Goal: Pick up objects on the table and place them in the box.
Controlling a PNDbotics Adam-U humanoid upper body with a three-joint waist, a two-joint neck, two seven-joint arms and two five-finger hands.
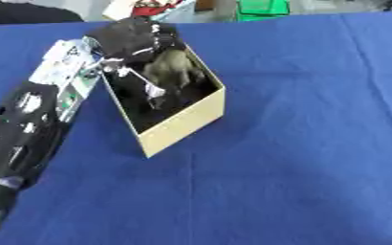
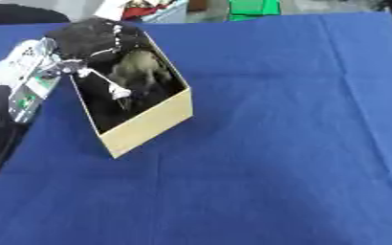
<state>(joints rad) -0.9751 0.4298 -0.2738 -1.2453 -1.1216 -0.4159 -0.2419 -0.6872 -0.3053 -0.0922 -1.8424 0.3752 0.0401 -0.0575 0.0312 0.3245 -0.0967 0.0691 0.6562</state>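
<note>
The left arm (image 1: 24, 129) reached from the near left toward the far left; its hand (image 1: 132, 40) pointed downward, fingers curled.

Wide open blue-clothed desk (image 1: 299, 143) to the right and front of the tan cardboard box (image 1: 187, 125). The box mouth is crowded: the black left hand (image 1: 132, 38) hangs over its far end, a grey-brown lumpy object (image 1: 172, 67) fills part of the inside, and the left arm blocks the box's left side.

A green container (image 1: 262, 9) sits beyond the far edge of the blue tablecloth (image 1: 299, 143).
</note>
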